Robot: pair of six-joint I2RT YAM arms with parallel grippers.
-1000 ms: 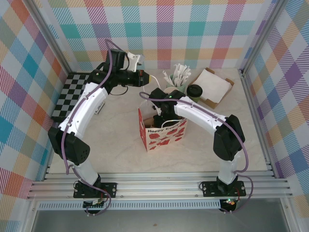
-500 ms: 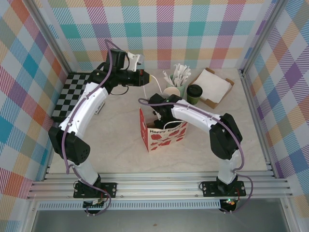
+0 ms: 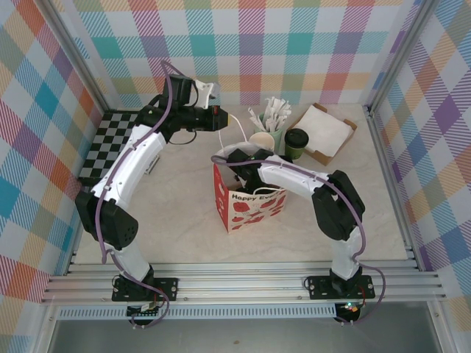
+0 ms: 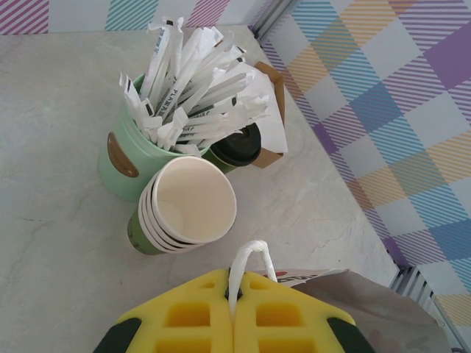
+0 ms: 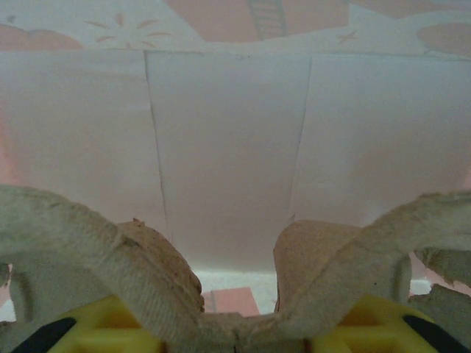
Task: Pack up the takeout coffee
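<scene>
Right now the coffee is not in the bag yet. On the left side of the top view, the left gripper sits near the upper middle. Its jaws are shut tight on the white handle of the paper bag. It lifts the handle up, so the mouth of the bag is open.

In the middle, the right gripper reaches down inside the bag. In its own wrist view the jaws are partly closed. A brown cup tray made of rough paper looks pinched between them, with the white inside wall of the bag behind it. So I think the step now is putting the tray at the bottom of the bag.

Up and to the right of the bag, the takeout coffee stands upright on the table. It is just beside the cutlery cup and near the stack of paper cups. It is outside the bag, and neither gripper touches it.

Next, I think the right gripper must let go of the tray, come up out of the bag and move right to the coffee. It should grab the cup around its side, under the black lid, and keep it straight so nothing spills. The other cups are close, so there is little room for the fingers.
</scene>
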